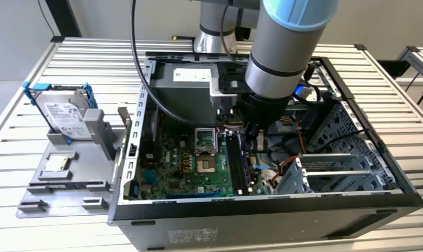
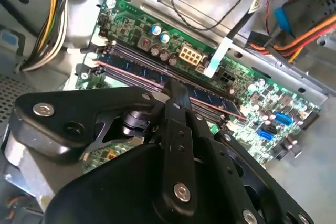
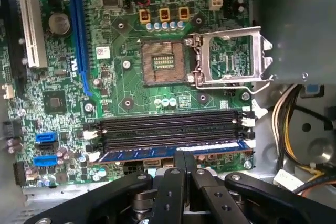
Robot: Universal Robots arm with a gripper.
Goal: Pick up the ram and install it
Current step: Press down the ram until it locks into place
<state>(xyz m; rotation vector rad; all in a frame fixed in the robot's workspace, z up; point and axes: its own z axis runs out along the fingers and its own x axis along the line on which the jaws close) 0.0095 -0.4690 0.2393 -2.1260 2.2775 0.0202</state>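
Note:
The ram (image 3: 136,155) is a long thin blue stick standing in the black slot (image 3: 168,129) row's outermost slot on the green motherboard (image 1: 190,163). In the second wrist view the ram (image 2: 210,98) runs slantwise across the board. My gripper (image 3: 184,156) is shut, its two black fingers (image 3: 178,169) pressed together with nothing between them. The joined tips sit at the ram's upper edge near its middle, and the second wrist view shows the gripper (image 2: 176,85) the same way. In the exterior view the gripper (image 1: 252,140) reaches down inside the open computer case (image 1: 267,210).
A hard drive in a blue frame (image 1: 64,113) stands on a grey fixture (image 1: 64,184) at the exterior view's left, beside a small silver chip (image 1: 57,164). The open CPU socket (image 3: 163,62), power supply (image 1: 187,86), drive cage (image 1: 337,168) and cable bundles (image 3: 289,124) crowd the case.

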